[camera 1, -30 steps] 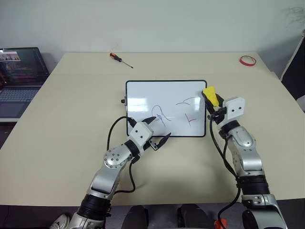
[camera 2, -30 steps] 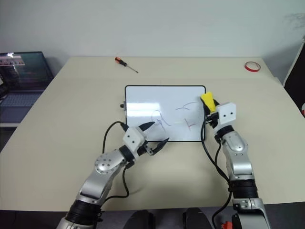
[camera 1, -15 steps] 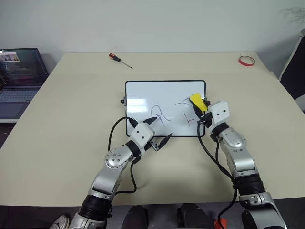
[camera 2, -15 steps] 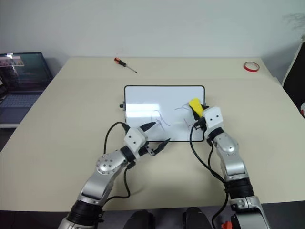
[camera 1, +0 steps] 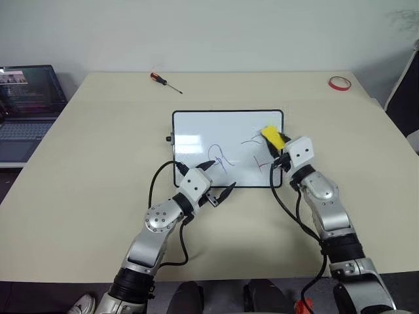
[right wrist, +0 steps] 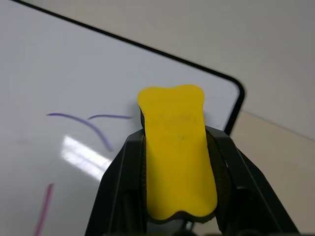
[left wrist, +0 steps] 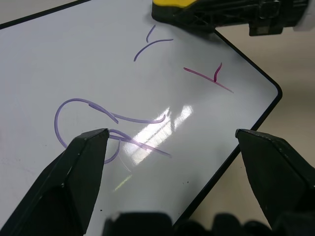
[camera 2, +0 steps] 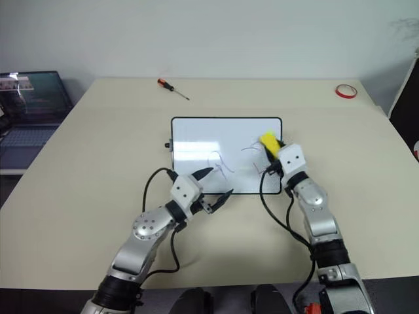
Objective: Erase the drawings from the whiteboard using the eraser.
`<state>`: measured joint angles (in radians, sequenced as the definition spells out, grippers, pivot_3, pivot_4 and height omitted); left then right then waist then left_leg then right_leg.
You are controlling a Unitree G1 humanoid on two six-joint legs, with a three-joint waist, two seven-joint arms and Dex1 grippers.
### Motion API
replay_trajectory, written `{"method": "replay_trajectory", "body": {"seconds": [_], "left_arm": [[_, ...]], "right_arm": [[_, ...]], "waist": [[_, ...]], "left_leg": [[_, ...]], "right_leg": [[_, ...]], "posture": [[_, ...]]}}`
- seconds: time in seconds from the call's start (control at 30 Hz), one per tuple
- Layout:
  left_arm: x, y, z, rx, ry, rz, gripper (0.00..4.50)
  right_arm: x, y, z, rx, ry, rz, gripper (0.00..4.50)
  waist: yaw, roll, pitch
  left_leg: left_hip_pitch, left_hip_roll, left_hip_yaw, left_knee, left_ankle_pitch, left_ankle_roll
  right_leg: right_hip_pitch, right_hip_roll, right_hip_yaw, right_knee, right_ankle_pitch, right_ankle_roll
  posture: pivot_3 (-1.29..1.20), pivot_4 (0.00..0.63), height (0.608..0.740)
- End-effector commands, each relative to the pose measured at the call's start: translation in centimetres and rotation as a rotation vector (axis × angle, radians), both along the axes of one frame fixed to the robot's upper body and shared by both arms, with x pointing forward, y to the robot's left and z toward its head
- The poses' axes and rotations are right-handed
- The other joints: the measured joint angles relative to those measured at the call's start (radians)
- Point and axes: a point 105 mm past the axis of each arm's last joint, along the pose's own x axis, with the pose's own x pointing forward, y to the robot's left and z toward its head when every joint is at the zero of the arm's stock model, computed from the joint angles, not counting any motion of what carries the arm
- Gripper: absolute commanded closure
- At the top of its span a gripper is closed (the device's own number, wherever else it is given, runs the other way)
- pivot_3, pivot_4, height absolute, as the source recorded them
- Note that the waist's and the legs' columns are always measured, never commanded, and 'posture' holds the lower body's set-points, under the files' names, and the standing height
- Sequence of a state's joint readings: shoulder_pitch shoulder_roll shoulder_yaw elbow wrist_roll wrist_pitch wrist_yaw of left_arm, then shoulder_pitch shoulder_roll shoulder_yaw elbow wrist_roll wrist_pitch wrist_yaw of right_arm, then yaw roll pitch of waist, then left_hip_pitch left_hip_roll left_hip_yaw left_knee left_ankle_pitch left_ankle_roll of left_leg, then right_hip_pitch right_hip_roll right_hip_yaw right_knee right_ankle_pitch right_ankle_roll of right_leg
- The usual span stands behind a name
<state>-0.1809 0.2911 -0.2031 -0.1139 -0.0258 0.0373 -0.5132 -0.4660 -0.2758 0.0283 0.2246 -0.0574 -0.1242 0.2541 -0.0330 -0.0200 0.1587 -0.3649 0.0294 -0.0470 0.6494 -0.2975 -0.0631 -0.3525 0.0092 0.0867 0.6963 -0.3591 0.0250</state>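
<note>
Head views: we see the whiteboard (camera 1: 228,148) flat mid-table (camera 1: 78,170), drawings (camera 1: 222,157) on its near half. R gripper (camera 1: 275,145) pinches the yellow eraser (camera 1: 272,137) over the board's right part, by the blue strokes. L gripper (camera 1: 216,180) spread at the near edge. Screwdriver (camera 1: 165,82), red tape ring (camera 1: 340,82) well apart at the far side; laptop (camera 1: 26,108) off left.
L wrist: fingers (left wrist: 74,172) straddle purple loop (left wrist: 93,123); red mark (left wrist: 209,76) beyond.
R wrist: eraser (right wrist: 177,152) clamped betw jaws, near board corner
</note>
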Motion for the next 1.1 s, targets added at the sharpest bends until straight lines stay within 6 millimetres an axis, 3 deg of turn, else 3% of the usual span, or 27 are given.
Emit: {"method": "replay_trajectory", "body": {"seconds": [0.03, 0.23, 0.33, 0.43, 0.63, 0.73, 0.9, 1.0, 1.1], "left_arm": [[-0.2, -0.2, 1.6, -0.016, -0.062, -0.010, 0.00], [-0.1, -0.4, 1.7, -0.018, -0.067, -0.021, 0.00], [0.0, -0.4, 1.8, -0.016, -0.069, -0.022, 0.00], [0.0, -0.3, 1.8, -0.013, -0.068, -0.023, 0.00], [0.1, -0.4, 1.8, -0.011, -0.068, -0.024, 0.00], [0.0, -0.6, 1.9, -0.016, -0.073, -0.026, 0.00], [0.0, -0.6, 1.9, -0.017, -0.076, -0.025, 0.00], [0.0, -0.6, 1.9, -0.015, -0.074, -0.025, 0.00], [-0.1, -0.5, 1.8, -0.014, -0.072, -0.022, 0.00]], "right_arm": [[-0.1, 0.5, 0.6, 0.012, -0.030, 0.026, 3.26], [-2.3, 4.5, -0.5, -0.011, -0.008, 0.232, 3.26], [-2.8, 5.2, -1.0, -0.020, 0.017, 0.272, 3.26], [-2.5, 4.6, -1.2, -0.022, 0.022, 0.245, 3.26], [-0.8, 1.6, 0.5, -0.050, -0.060, 0.059, 3.26], [-0.5, 1.3, 1.1, -0.056, -0.087, 0.037, 3.26], [-1.6, 3.7, 0.5, -0.035, -0.061, 0.173, 3.26], [-3.1, 6.2, -0.5, -0.029, -0.012, 0.321, 3.26], [-3.9, 7.1, -1.3, -0.050, 0.022, 0.382, 3.26]], "waist": [[0.000, 0.000, 0.000], [-0.002, 0.000, 0.000], [-0.001, 0.000, 0.000], [0.000, 0.000, 0.000], [0.001, 0.000, 0.000], [0.000, 0.000, 0.000], [-0.002, 0.000, 0.000], [-0.001, 0.000, 0.000], [-0.001, 0.000, 0.000]], "left_leg": [[0.000, 0.000, 0.000, 0.000, 0.000, 0.000], [0.000, 0.000, 0.000, 0.000, 0.000, 0.000], [0.000, 0.000, 0.000, 0.000, 0.000, 0.000], [0.000, 0.000, 0.000, 0.000, 0.000, 0.000], [0.000, 0.000, 0.000, 0.000, 0.000, 0.000], [0.000, 0.000, 0.000, 0.000, 0.000, 0.000], [0.000, 0.000, 0.000, 0.000, 0.000, 0.000], [0.000, 0.000, 0.000, 0.000, 0.000, 0.000], [0.000, 0.000, 0.000, 0.000, 0.000, 0.000]], "right_leg": [[0.000, 0.000, 0.000, 0.000, 0.000, 0.000], [0.000, 0.000, 0.000, 0.000, 0.000, 0.000], [0.000, 0.000, 0.000, 0.000, 0.000, 0.000], [0.000, 0.000, 0.000, 0.000, 0.000, 0.000], [0.000, 0.000, 0.000, 0.000, 0.000, 0.000], [0.000, 0.000, 0.000, 0.000, 0.000, 0.000], [0.000, 0.000, 0.000, 0.000, 0.000, 0.000], [0.000, 0.000, 0.000, -0.001, 0.000, 0.000], [0.000, 0.000, 0.000, -0.001, 0.000, 0.000]], "posture": [[0.00, 0.150, 0.740], [0.00, 0.150, 0.740], [0.00, 0.150, 0.740], [0.00, 0.150, 0.740], [0.00, 0.150, 0.740], [0.00, 0.150, 0.740], [0.00, 0.150, 0.740], [0.00, 0.150, 0.740], [0.00, 0.150, 0.740]]}}
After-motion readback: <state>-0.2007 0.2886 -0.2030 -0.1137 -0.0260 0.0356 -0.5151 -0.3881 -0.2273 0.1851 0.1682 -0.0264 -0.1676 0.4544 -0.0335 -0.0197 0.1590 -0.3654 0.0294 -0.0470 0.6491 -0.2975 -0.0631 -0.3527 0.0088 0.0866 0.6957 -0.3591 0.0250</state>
